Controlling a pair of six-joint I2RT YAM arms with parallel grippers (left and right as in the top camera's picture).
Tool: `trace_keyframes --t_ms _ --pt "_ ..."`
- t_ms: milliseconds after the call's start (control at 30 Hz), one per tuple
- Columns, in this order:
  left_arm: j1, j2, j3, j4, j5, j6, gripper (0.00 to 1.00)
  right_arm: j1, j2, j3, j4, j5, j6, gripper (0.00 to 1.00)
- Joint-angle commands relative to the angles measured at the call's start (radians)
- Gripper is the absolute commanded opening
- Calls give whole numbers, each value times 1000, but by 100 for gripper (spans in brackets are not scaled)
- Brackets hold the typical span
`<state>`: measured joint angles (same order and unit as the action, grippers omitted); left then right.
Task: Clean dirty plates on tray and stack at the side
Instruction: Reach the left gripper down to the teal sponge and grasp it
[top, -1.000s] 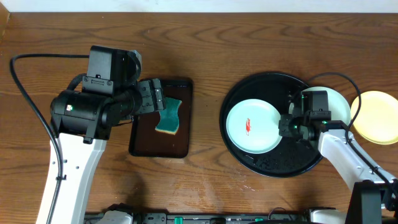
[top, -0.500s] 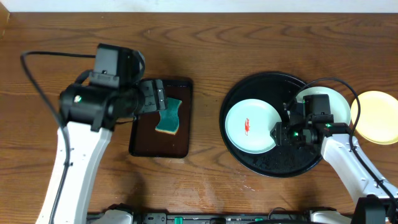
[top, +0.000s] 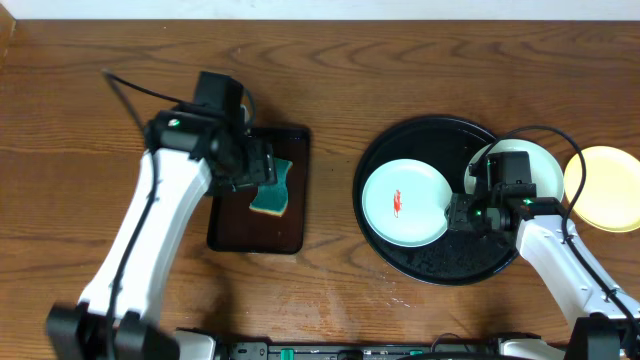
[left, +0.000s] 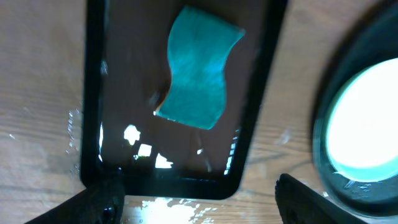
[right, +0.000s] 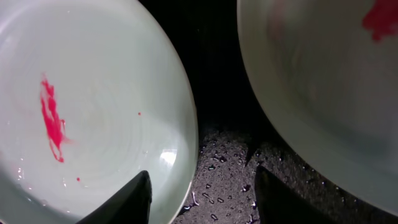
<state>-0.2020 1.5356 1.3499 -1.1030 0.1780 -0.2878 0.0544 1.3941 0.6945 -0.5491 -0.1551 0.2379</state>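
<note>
With the smeared plate (top: 403, 203) lying on the black tray (top: 440, 265) beside the open right gripper (right: 202, 186), the open left gripper (left: 202, 193) hovered over the sponge (left: 199, 74), which it apparently needed to grasp next.

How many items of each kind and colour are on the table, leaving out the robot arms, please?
Mint-white plates: 2
Yellow plate: 1
Round black tray: 1
Rectangular brown tray: 1
Teal sponge: 1
Total: 6
</note>
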Motion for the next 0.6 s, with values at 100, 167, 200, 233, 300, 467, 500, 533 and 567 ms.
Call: trace_keyframes --t_ms 100,167,200,233,300,467,500,533,567 --pt "1 92 -19 41 -3 -1 77 0 63 10 13 1 19 36" --pt "-5 109 -19 52 -3 0 77 0 103 10 32 -21 21 33" --pt "-9 116 -19 57 -3 4 76 0 125 10 43 -21 21 30" --pt "-13 119 -19 59 -5 8 77 0 148 10 60 -20 23 29" --pt "-20 120 -19 64 -6 23 77 -3 186 10 92 -18 32 22" --pt "-28 127 -22 78 -13 33 72 -5 211 10 161 -18 39 1" --pt "-30 132 -26 88 -13 32 69 -5 211 10 166 -18 39 1" --pt "-32 137 -34 104 -13 31 68 -5 211 10 169 -18 39 1" --pt "-35 143 -45 124 -13 24 68 -5 211 10 169 -18 39 1"
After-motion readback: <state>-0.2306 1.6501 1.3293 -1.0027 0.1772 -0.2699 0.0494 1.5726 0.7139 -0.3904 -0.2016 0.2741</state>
